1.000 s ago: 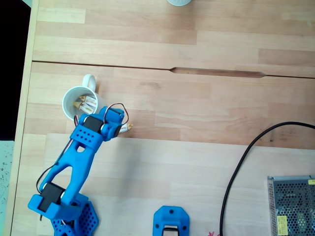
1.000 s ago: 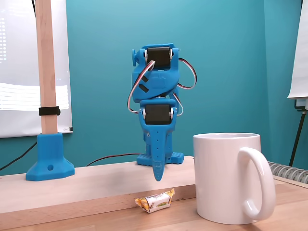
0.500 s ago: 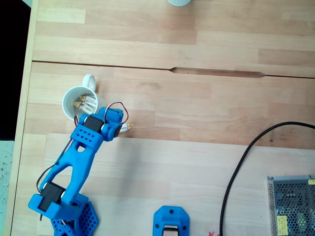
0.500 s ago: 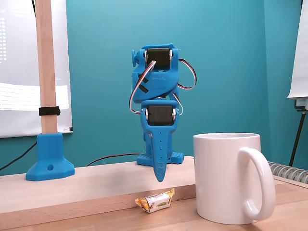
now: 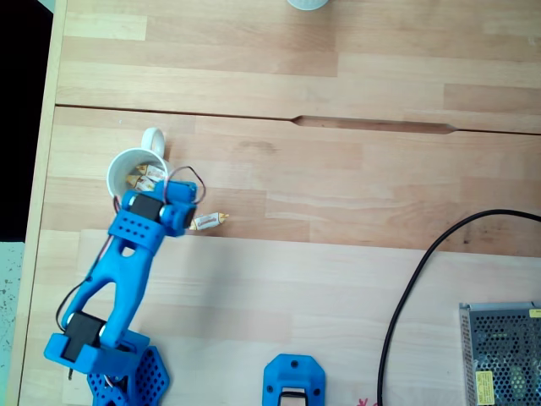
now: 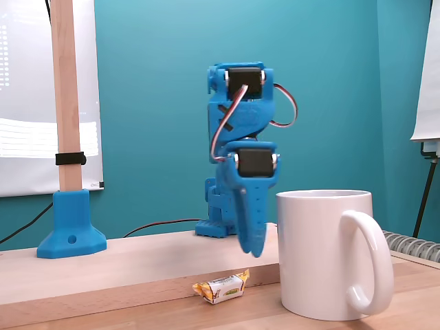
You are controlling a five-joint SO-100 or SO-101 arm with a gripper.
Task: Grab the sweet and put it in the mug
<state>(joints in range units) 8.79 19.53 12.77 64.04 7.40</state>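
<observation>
We had the gripper (image 6: 253, 249) hanging above the table, just beside the mug (image 6: 323, 253); its jaws were partly apart. The sweet (image 6: 221, 287) lay on the wood just beside the mug, ungrasped. We'd centre over it, descend straight, then close.

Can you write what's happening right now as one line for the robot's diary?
blue gripper: beside white ceramic mug, empty | white-wrapped sweet: on wooden table | wrapped sweets in mug

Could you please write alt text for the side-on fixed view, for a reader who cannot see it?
A blue robot arm's tool hangs above a wooden table, just left of a white mug in the foreground. A small wrapped sweet lies on the table below the tool, beside the mug. A teal wall is behind.
</observation>
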